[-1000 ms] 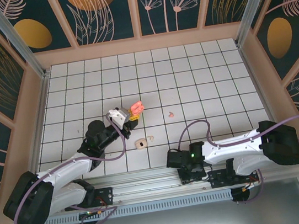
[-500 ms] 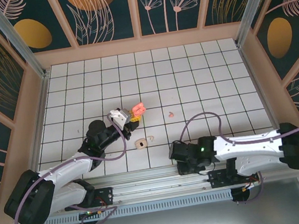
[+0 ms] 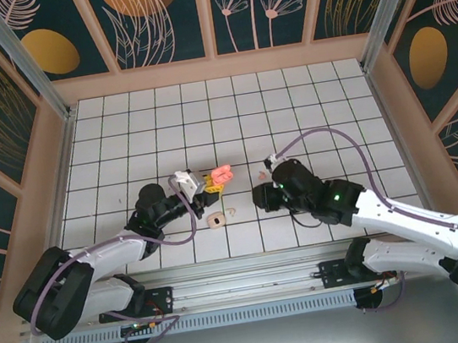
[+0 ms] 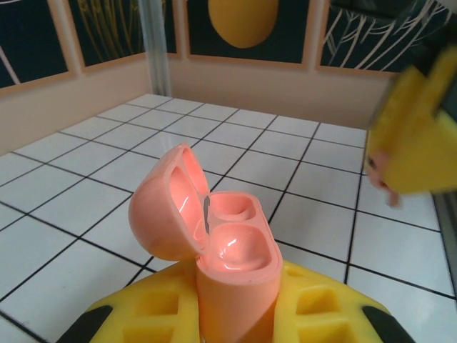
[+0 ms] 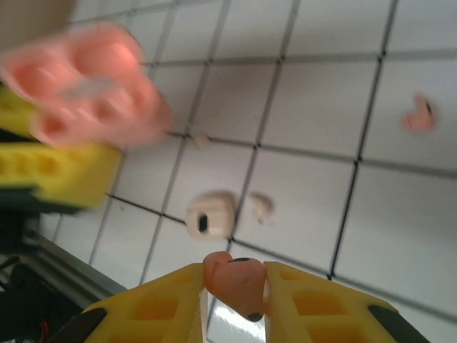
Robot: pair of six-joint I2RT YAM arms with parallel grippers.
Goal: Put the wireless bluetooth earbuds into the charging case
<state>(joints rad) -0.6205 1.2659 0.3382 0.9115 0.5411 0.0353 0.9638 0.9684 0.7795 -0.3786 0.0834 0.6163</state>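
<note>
My left gripper (image 4: 235, 289) is shut on the open coral-pink charging case (image 4: 232, 254), which stands upright with its lid (image 4: 168, 204) swung to the left and both wells bare. From above, this case (image 3: 222, 174) hovers near the table's middle. My right gripper (image 5: 234, 275) is shut on a coral-pink earbud (image 5: 235, 282), pinched between its yellow fingers. It hangs just right of the case (image 3: 260, 197). A second pink earbud (image 3: 260, 175) lies on the tiles (image 5: 418, 118). A cream earbud (image 5: 260, 205) lies beside a cream case (image 5: 211, 213).
The cream case (image 3: 216, 219) and cream earbud (image 3: 231, 212) sit on the white grid table (image 3: 315, 117), just in front of the two grippers. Peach walls (image 3: 214, 67) fence in the table at the back, left and right.
My right arm has swung up from the near edge to the middle, ending beside the pink case with the bud in its fingers. The left gripper and case shifted slightly right.
</note>
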